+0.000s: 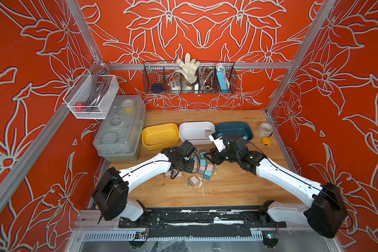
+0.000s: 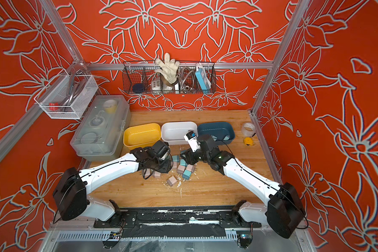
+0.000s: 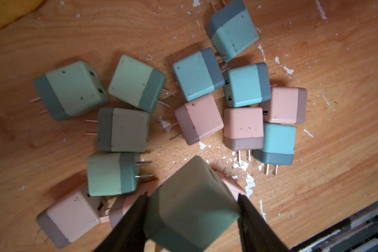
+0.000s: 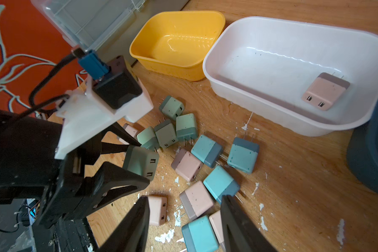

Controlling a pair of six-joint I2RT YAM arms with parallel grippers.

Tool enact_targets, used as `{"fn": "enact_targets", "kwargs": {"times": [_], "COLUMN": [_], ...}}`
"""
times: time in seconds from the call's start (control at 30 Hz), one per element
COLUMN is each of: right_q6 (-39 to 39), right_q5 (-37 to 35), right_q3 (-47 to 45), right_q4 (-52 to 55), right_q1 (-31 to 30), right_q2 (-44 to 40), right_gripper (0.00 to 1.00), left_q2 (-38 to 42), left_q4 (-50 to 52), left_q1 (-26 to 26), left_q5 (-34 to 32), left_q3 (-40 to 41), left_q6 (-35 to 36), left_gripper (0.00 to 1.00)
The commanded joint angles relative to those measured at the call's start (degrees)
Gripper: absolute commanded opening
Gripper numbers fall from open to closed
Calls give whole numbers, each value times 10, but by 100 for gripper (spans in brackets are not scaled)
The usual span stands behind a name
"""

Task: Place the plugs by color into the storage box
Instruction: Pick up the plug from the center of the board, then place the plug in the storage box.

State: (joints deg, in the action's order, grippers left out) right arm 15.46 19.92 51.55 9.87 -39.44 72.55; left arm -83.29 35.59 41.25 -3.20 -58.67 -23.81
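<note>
Just in front of the yellow bin [image 4: 168, 64], a mint green plug [image 4: 140, 162] is gripped by the left end effector [image 3: 192, 196]. It should be raised over that bin's near rim before release. The bin is seen empty, so room is ample. Further right of that bin, the surface [image 1: 227, 192] is crowded with loose plugs [image 1: 203, 165] beneath the open, unladen right end effector [image 4: 184, 197].
</note>
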Motion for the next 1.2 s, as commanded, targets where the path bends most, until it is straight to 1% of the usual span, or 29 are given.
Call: {"fn": "enact_targets", "kwargs": {"times": [0.0,0.1,0.27,0.5,0.67,0.7,0.8,0.9,1.07,1.17], "right_q6": [-12,-14,-17,-42,-36,-25,-6,0,11,13], "right_q5": [-6,-4,0,-34,-58,-55,-15,10,18,6], "right_q3": [34,36,39,50,91,103,143,193,207,208], "right_q4": [-8,-14,-18,-31,-40,-47,-66,-46,-39,-31], "right_q1": [-4,-3,-4,-3,-1,0,0,0,0,0], "right_q2": [11,22,43,66,121,137,178,209,233,237], "right_gripper": [57,57,57,57,58,58,57,57,57,57], "left_q2": [15,20,22,33,38,39,33,28,25,12], "left_q4": [16,20,30,32,41,38,27,24,1,-8], "left_q1": [0,-4,-30,-87,-136,-145,-173,-191,-224,-254], "left_q5": [-33,-46,-49,-43,-47,-43,-42,-46,-30,-13], "left_q3": [-11,-22,-36,-42,-58,-61,-74,-86,-84,-81], "left_q6": [13,24,35,51,56,58,60,63,67,68], "left_gripper": [48,48,48,47,47,47,47,47,47,47]}}
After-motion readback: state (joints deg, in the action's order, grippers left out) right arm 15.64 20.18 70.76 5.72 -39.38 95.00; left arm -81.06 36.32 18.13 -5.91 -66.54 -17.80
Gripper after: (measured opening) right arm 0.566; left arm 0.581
